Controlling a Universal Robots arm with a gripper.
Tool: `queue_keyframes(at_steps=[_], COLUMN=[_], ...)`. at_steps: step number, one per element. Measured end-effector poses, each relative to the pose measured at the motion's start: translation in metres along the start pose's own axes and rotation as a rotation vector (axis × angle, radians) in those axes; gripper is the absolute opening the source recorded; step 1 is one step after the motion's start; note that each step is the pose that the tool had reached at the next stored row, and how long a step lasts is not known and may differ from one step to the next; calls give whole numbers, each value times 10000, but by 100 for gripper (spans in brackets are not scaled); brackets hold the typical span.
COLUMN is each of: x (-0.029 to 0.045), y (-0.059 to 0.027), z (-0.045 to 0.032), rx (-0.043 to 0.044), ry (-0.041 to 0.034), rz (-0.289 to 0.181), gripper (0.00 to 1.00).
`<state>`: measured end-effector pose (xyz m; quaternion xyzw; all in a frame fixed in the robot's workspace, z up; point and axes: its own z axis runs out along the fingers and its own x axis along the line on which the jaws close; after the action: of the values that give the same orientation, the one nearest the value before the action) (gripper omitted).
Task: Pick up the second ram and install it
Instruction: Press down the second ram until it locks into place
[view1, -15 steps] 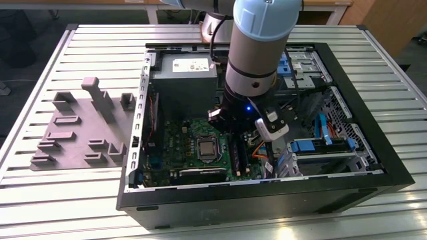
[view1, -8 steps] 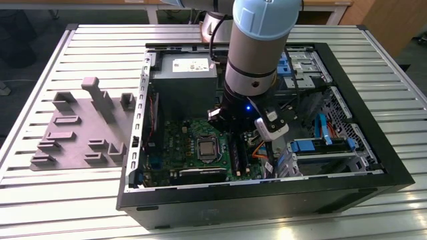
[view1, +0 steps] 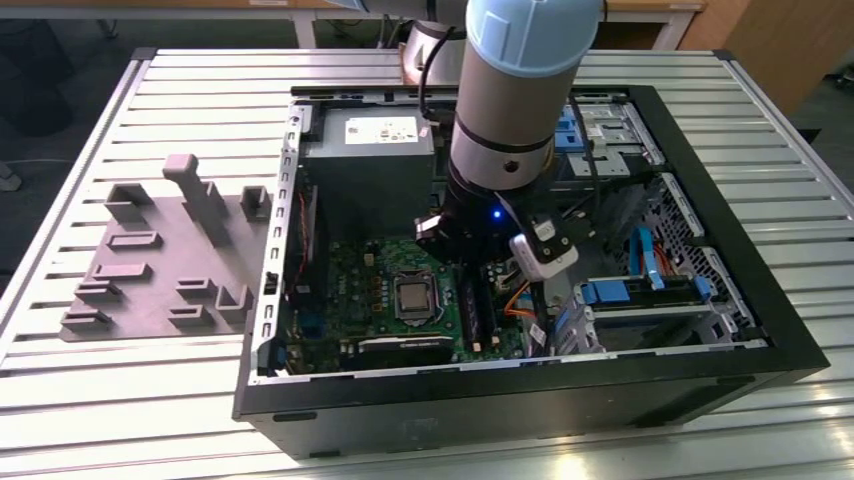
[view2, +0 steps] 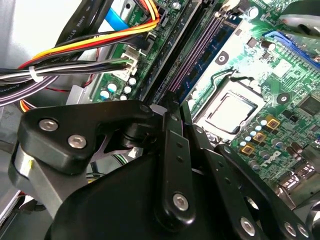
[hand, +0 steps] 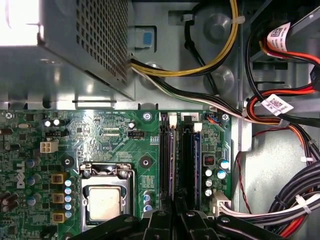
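Note:
My gripper (view1: 470, 280) is down inside the open computer case, over the memory slots of the green motherboard (view1: 354, 285). In both wrist views its black fingers stand close together, gripper (view2: 174, 107) (hand: 176, 212) shut on a thin dark stick, the second ram (view2: 186, 50) (hand: 187, 160). The stick runs lengthwise along the black slots, low at slot level. Whether it is fully seated cannot be told. A neighbouring slot (hand: 171, 155) shows purple. The processor socket (hand: 105, 200) lies beside the slots.
The grey blocky fixture (view1: 147, 265) lies on the slatted table at the exterior view's left, outside the case. Bundled cables (view2: 75, 50) crowd close beside the slots. The power supply box (view1: 367, 160) and the blue drive bays (view1: 627, 295) flank the arm inside the black case rim (view1: 534, 385).

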<state>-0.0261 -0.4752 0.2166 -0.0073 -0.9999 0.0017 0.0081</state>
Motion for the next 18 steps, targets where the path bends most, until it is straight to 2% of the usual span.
queue_keyframes(at_steps=[18], x=[-22], y=[0], z=[-1], rx=[-11], ry=[-2], rz=[-4], gripper=[14])
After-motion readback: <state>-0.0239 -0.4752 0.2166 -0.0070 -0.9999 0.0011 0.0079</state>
